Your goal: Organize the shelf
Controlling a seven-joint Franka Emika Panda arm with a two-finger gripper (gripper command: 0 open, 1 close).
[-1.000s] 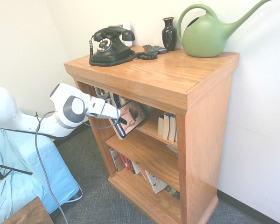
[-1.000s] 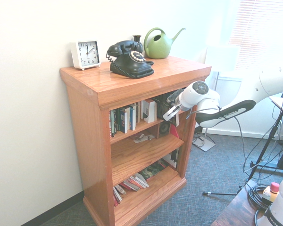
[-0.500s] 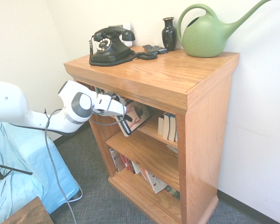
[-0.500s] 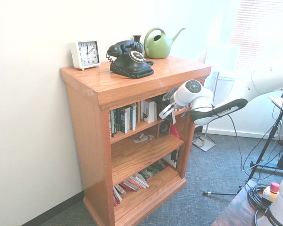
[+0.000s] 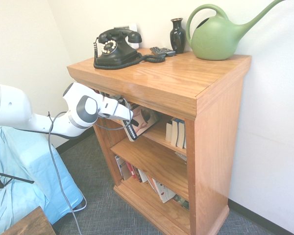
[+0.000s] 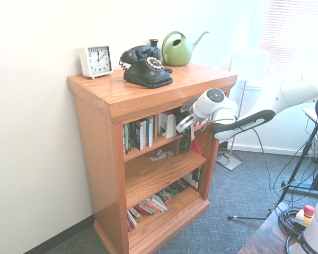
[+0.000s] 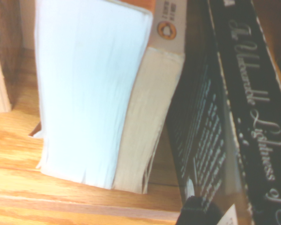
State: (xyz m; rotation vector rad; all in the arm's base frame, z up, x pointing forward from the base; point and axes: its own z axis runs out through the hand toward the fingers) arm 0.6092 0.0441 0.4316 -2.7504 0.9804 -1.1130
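1 dark book (image 7: 260,117) leaning beside 2 pale-paged books (image 7: 103,103), upper shelf (image 6: 161,141).

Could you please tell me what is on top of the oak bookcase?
On the bookcase stand a black rotary phone, a remote, a dark vase, a green watering can and a white clock. Whatever the phone's body covers can't be seen.

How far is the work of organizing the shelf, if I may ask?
It looks partly done. Done, it seems: several books stand upright on the upper level. In hand: the end effector appears to grip a dark book, tilted and jutting out at that level's front. Left, probably: seating this book, then straightening the leaning books on the bottom level.
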